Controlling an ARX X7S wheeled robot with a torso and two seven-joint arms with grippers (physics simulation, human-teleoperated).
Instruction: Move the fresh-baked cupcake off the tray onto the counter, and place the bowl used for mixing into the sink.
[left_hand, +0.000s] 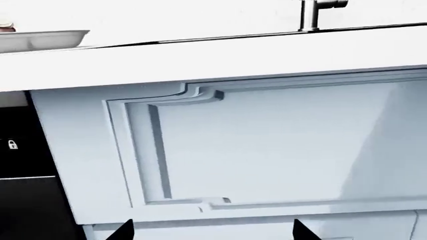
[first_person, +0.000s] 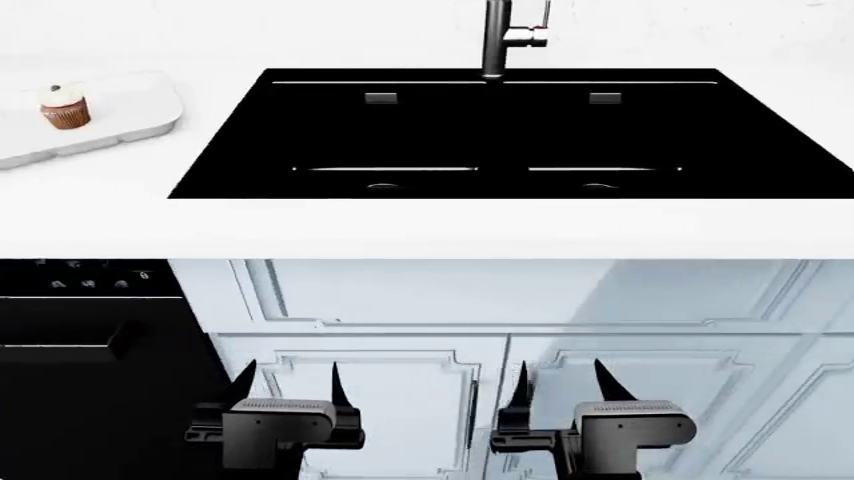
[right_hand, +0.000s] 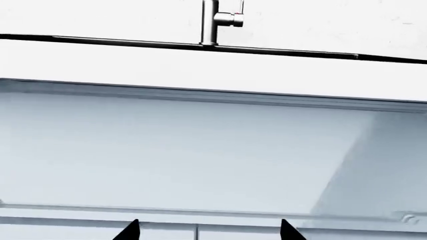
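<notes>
The cupcake (first_person: 64, 107), brown base with white frosting, stands on the white tray (first_person: 140, 115) at the far left of the counter (first_person: 427, 228). The tray's edge also shows in the left wrist view (left_hand: 47, 39). The black double-basin sink (first_person: 494, 135) fills the middle of the counter, with the grey faucet (first_person: 501, 40) behind it. The bowl is out of view. My left gripper (first_person: 287, 385) and right gripper (first_person: 558, 383) are both open and empty, held low in front of the cabinet doors, below the counter's front edge.
White panelled cabinet doors (first_person: 534, 300) face both grippers. A black appliance (first_person: 80, 370) with a control strip stands at the lower left, beside the left arm. The faucet also shows in the right wrist view (right_hand: 212, 22) and the left wrist view (left_hand: 313, 15).
</notes>
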